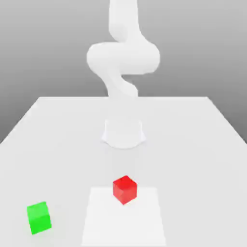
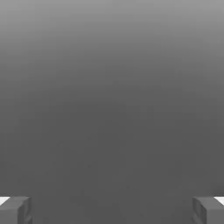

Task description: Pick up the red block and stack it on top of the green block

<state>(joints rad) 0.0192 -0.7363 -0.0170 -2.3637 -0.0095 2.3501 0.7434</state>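
Observation:
The red block (image 1: pixel 125 188) rests on the white table (image 1: pixel 58 144), near its front middle in the exterior view. The green block (image 1: pixel 38 217) sits apart from it, toward the exterior view's left and nearer the front edge. In the hand view my gripper (image 2: pixel 112 211) is open: two grey fingertips (image 2: pixel 15 210) stand wide apart with nothing between them, and plain grey background lies beyond. The white arm (image 1: pixel 123 58) rises from its base behind the blocks and leaves the picture at the top.
The arm's round base (image 1: pixel 123 132) stands at the table's middle, behind the red block. A paler rectangular patch (image 1: pixel 101 222) lies on the table around and in front of the red block.

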